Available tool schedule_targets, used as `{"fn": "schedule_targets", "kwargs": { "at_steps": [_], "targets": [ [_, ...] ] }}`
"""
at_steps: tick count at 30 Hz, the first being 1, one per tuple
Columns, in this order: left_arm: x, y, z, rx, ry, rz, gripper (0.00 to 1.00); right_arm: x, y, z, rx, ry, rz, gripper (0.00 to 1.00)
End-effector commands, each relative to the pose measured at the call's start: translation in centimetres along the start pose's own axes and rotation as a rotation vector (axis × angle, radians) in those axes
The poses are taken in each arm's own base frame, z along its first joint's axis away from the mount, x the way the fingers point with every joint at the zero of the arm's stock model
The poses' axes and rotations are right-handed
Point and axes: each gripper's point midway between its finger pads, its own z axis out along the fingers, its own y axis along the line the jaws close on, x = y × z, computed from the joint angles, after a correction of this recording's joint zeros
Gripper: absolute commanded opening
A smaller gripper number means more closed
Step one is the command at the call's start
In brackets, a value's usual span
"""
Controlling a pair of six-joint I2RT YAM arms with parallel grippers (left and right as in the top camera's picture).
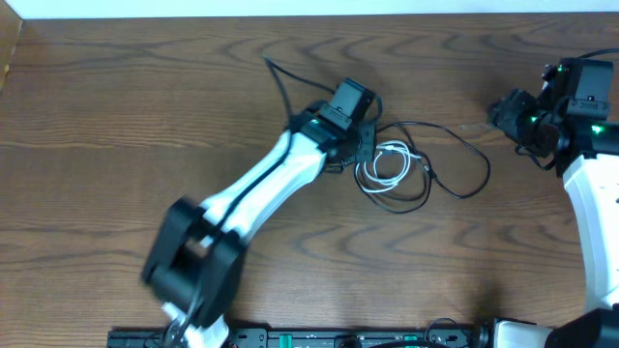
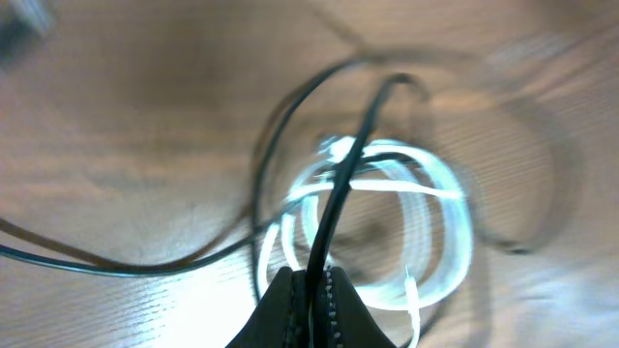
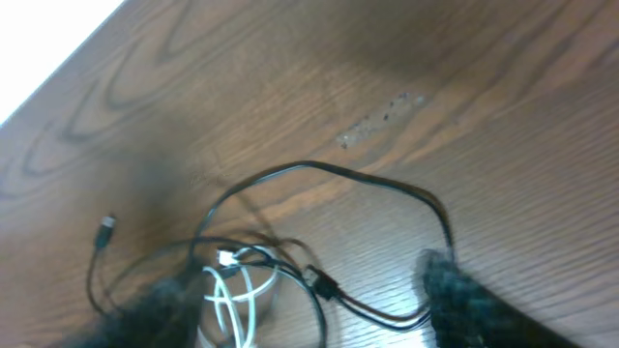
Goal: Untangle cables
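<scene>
The white cable point(image 1: 384, 166) lies coiled at the table's centre, and the black cable point(image 1: 437, 127) loops over and around it, with one end trailing to the upper left. My left gripper point(image 1: 360, 147) sits at the coil's left edge. In the left wrist view it point(image 2: 324, 285) is shut on a strand of the black cable point(image 2: 340, 188) just above the white coil point(image 2: 440, 198). My right gripper point(image 1: 505, 112) is open and empty, off to the right of the cables. Its view shows the black loop point(image 3: 309, 166) and the white coil point(image 3: 235, 295) between and above its blurred fingers point(image 3: 309, 319).
The table is dark wood point(image 1: 116, 116). Its far edge meets a white surface point(image 1: 290, 6) at the top. A pale scuff point(image 3: 377, 121) marks the wood beyond the cables. A black plug point(image 3: 106, 226) lies at the left end of the black cable.
</scene>
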Motion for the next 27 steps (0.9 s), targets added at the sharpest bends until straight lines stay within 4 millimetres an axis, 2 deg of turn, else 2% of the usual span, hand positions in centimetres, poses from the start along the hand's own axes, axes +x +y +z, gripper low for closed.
{"fn": "schedule_targets", "kwargs": {
  "at_steps": [1,2,4,7,9,17,20,21,27],
  "targets": [
    [-3.5,-2.2,-5.5,0.067,-0.151,0.033,0.08,0.3,0.4,0.6,-0.022,0.025,-0.007,0.85],
    [-4.1,-2.7,-6.9,0.086,-0.189,0.038,0.07,0.4,1.2,0.8,-0.059,0.034,-0.035,0.91],
    [-5.1,-3.5,-8.7,0.113,-0.243,0.045,0.08,0.8,3.1,1.0,-0.152,0.049,-0.138,0.95],
    [-6.3,-4.4,-11.0,0.15,-0.316,0.054,0.08,1.8,6.0,1.0,-0.294,0.077,-0.277,0.98],
    [-7.2,-4.8,-12.4,0.172,-0.364,0.058,0.08,2.4,7.1,1.2,-0.335,0.092,-0.31,0.99],
    [-11.2,-4.5,-17.8,0.223,-0.567,0.044,0.07,4.1,8.8,1.6,-0.36,0.126,-0.352,0.99],
    [-12.8,-4.6,-20.8,0.253,-0.67,0.046,0.08,4.4,9.1,1.5,-0.364,0.132,-0.361,0.99],
    [-13.5,-4.9,-22.6,0.274,-0.727,0.052,0.08,4.6,9.3,1.5,-0.367,0.134,-0.365,0.99],
    [-14.9,-6.6,-28.5,0.355,-0.901,0.082,0.07,5.0,9.8,1.6,-0.375,0.14,-0.379,0.99]
  ]
}}
